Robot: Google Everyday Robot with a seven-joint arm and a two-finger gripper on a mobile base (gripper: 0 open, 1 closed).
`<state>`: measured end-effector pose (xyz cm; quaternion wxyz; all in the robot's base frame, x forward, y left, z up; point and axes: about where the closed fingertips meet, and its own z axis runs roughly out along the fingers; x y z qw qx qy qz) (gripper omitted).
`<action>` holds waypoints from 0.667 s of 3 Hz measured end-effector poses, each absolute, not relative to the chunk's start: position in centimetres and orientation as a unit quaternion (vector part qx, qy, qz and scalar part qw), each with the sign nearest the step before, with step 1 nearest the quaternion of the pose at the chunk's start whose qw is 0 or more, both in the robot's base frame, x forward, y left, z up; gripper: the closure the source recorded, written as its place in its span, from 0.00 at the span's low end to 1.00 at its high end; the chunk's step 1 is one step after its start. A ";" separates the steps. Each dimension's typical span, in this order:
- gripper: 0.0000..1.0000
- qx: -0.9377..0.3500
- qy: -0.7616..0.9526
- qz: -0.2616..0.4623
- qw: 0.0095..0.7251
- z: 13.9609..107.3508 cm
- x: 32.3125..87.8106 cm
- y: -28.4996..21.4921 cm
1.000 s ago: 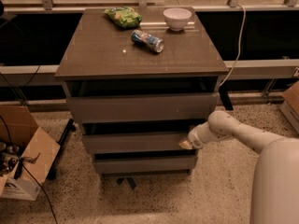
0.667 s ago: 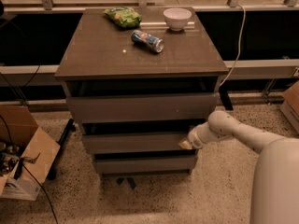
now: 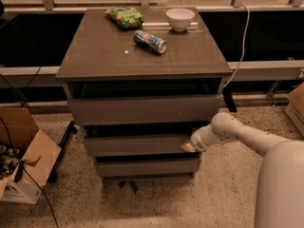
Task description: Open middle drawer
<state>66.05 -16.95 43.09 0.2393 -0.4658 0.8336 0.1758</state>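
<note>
The middle drawer (image 3: 135, 145) is a plain grey-brown front panel between a taller top drawer (image 3: 142, 109) and a shorter bottom drawer (image 3: 145, 166) in a low cabinet. All three fronts stand out a little from the cabinet, with dark gaps above them. My gripper (image 3: 188, 147) is at the right end of the middle drawer's front, against its edge, at the end of my white arm (image 3: 237, 133) that comes in from the lower right.
On the cabinet top (image 3: 109, 56) lie a green snack bag (image 3: 125, 17), a tipped drink can (image 3: 149, 41) and a white bowl (image 3: 180, 18). An open cardboard box (image 3: 21, 151) with cables stands on the floor at left. A box edge (image 3: 297, 106) is at right.
</note>
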 end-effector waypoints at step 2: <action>0.11 -0.466 0.834 0.176 0.239 43.1 66.1 -17.0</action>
